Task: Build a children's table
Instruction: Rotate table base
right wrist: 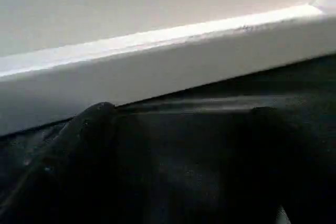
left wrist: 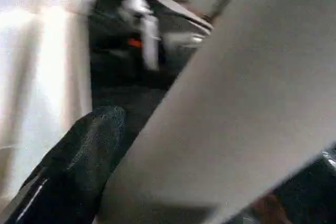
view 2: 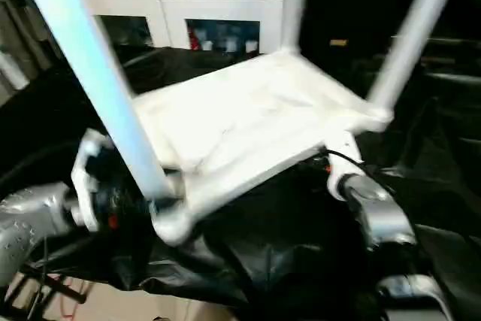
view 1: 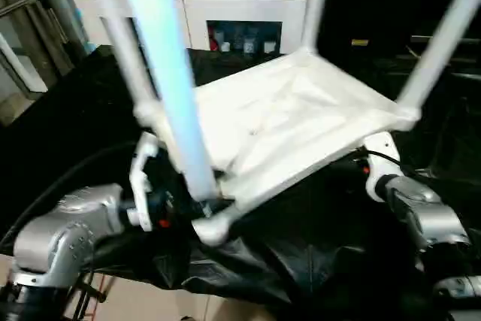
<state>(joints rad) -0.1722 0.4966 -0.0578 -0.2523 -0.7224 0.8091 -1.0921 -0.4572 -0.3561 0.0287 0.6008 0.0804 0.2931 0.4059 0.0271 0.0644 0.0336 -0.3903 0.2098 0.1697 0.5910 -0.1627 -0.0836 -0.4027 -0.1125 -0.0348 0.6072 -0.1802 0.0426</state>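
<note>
Tabletop: white square, seen upside down and turned cornerwise in head views, resting flat on black cloth.
Legs: four white tubes seen rising from corner sockets; near leg is crossed large over picture left, far leg at top centre, right leg slanted to top right, left leg partly hidden behind near one.
Near socket: round, white, seen at nearest corner, w/ near leg seated in it.
Left gripper: seen just beside near socket, left of tabletop edge; jaws wide apart per readings, contact w/ tabletop can't be told from head views.
Left wrist view: one black finger shown close to a broad white tube crossing diagonally; white panel lit at one side; orange mark seen on far arm.
Right gripper: tucked under right edge of tabletop in head views; jaws wide apart, grip not confirmed.
Right wrist view: tabletop rim shown close as white band, black fingers just below it over black cloth.
Cabinet: white, glass doors, seen behind in head views; dark item on top.
Surface: draped in black cloth, pale floor seen at bottom left.
</note>
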